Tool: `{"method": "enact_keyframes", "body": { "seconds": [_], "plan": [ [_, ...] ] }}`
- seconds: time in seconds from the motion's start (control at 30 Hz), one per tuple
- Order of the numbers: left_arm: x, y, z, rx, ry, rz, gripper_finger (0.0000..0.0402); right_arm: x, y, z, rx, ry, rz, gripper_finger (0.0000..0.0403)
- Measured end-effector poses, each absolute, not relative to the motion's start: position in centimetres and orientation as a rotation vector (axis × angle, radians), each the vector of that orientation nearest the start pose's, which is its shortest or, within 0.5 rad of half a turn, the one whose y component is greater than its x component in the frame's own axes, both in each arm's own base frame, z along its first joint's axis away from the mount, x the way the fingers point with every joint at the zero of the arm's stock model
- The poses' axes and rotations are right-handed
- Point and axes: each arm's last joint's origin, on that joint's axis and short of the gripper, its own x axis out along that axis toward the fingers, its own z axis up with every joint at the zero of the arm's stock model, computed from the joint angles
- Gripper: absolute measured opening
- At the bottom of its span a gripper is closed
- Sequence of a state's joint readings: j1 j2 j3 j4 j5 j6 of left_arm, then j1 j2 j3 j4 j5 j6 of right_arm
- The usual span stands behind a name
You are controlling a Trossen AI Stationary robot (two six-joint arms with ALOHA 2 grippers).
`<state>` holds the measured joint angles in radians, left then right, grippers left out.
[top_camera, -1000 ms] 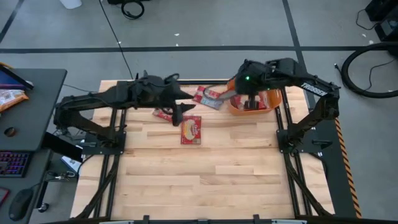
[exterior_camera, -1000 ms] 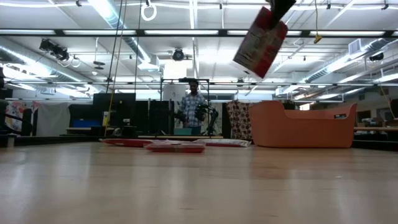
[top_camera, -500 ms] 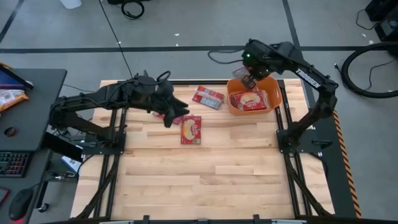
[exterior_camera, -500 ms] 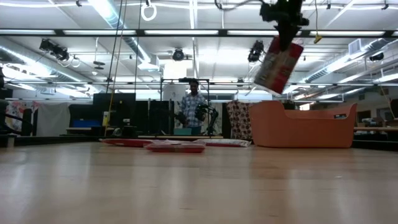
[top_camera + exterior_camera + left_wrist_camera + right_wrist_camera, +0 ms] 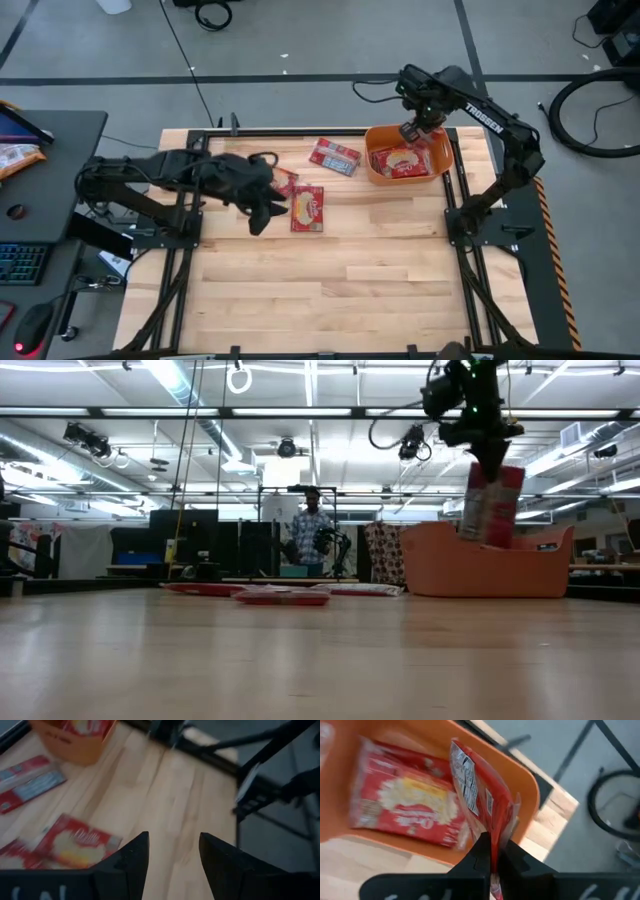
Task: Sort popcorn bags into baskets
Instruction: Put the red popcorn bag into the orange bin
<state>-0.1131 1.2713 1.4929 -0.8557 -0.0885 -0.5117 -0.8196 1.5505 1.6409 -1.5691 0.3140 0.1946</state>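
The held popcorn bag (image 5: 490, 505) has been carried from mid-table to directly above the orange basket (image 5: 409, 160), pinched edge-on in the closed right gripper (image 5: 492, 851); only release is judged outstanding. The left gripper (image 5: 171, 851), empty with fingers apart, has been withdrawn beside the loose packets (image 5: 308, 207) on the table (image 5: 330, 270).
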Motion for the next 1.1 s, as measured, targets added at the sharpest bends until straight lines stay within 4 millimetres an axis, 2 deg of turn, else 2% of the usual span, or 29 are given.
{"method": "enact_keyframes", "body": {
  "seconds": [0.13, 0.27, 0.43, 0.63, 0.73, 0.83, 0.97, 1.1],
  "plan": [
    [24.0, -2.9, 40.7, -0.405, 0.674, 0.161, 0.0176, 16.8, -19.8, 33.1, 0.611, 1.491, -1.031, 0.0016],
    [24.0, -2.9, 40.7, -0.400, 0.674, 0.159, 0.0176, 17.1, -18.9, 30.4, 0.707, 1.573, -0.950, 0.0019],
    [24.0, -2.9, 40.8, -0.361, 0.660, 0.141, 0.0176, 17.9, -18.2, 28.8, 0.810, 1.546, -0.891, 0.0040],
    [24.1, -2.8, 40.8, -0.333, 0.645, 0.173, 0.0176, 19.6, -18.6, 28.4, 0.809, 1.382, -0.837, 0.0082],
    [24.1, -2.5, 40.8, -0.299, 0.649, 0.205, 0.0176, 20.8, -19.2, 28.6, 0.849, 1.224, -0.750, 0.0112],
    [23.9, -2.0, 40.6, -0.254, 0.678, 0.213, 0.0176, 21.5, -19.4, 28.7, 0.899, 1.138, -0.665, 0.0147],
    [23.7, -1.5, 40.0, -0.152, 0.736, 0.228, 0.0176, 21.2, -19.1, 29.1, 0.914, 1.173, -0.636, 0.0195],
    [24.2, -1.0, 37.7, -0.018, 0.799, 0.199, 0.0176, 20.5, -19.0, 30.7, 0.899, 1.220, -0.640, 0.0230]
  ]
}}
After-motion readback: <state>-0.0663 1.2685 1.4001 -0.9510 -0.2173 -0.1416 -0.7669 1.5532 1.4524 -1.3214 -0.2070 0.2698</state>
